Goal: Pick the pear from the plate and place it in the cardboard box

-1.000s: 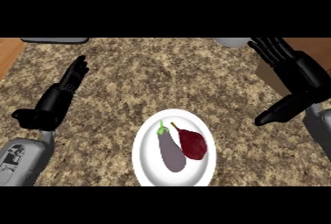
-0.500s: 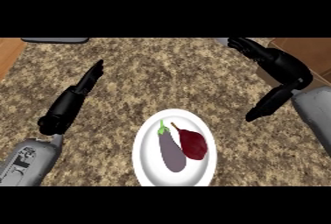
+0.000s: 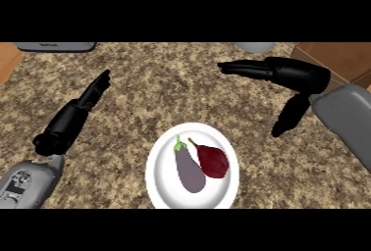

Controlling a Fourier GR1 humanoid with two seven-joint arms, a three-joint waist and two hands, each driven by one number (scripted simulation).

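At the upper right, above the speckled counter (image 3: 145, 88), the robot's right hand (image 3: 297, 77) is open and empty, its fingers stretched straight toward the left and its thumb pointing down. Just behind it, in the far right corner, sits the brown cardboard box (image 3: 337, 56). Below and left of that hand, a white plate (image 3: 159, 171) holds the dark red pear (image 3: 214, 159), just beside a purple eggplant (image 3: 190, 169) on its left. At the left, the left hand (image 3: 69, 122) is open too, fingers straight, holding nothing.
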